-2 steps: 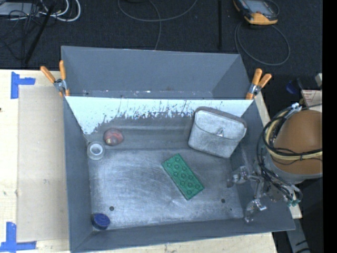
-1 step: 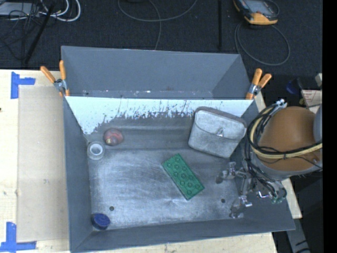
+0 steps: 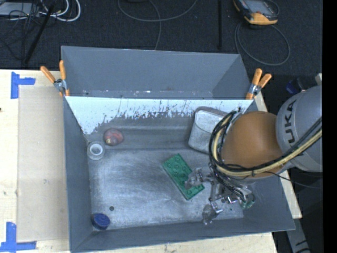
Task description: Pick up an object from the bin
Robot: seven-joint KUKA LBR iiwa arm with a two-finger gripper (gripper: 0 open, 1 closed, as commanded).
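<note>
**Entry: bin contents and my own position, every place reckoned from the green studded plate [image 3: 180, 174]**

1. Green studded plate: flat and rectangular. It lies askew on the floor of the bin [image 3: 131, 194], and it is the thing nearest me. My gripper [image 3: 206, 198] stands low at the plate's right end. Its metal is either touching the near corner or just beside it, and I cannot tell which. I also cannot tell how wide my gripper stands, because cables and wrist hardware crowd that spot. I see nothing held.
2. Grey pouch-like thing [image 3: 202, 129]: just behind the plate at the foot of the back wall. Its right side is hidden under my orange wrist cover [image 3: 250, 138].
3. Pinkish round thing [image 3: 113, 137]: well to the plate's left and somewhat behind it.
4. Small clear ring [image 3: 96, 151]: further left of the plate, just beside the pinkish thing.
5. Blue cap [image 3: 100, 221]: far to the plate's left and in front of it, in the bin's near corner.

**Step in hand, as I judge it:** I am down at the plate, and the grasp is not yet made.

**What the next move calls for:** The plate lies flat, so there is little edge to catch. I would need to set my jaws across its narrow width, press low against the floor, close, and lift straight up. The likely fault is the plate skidding sideways or tipping out as I close
</note>
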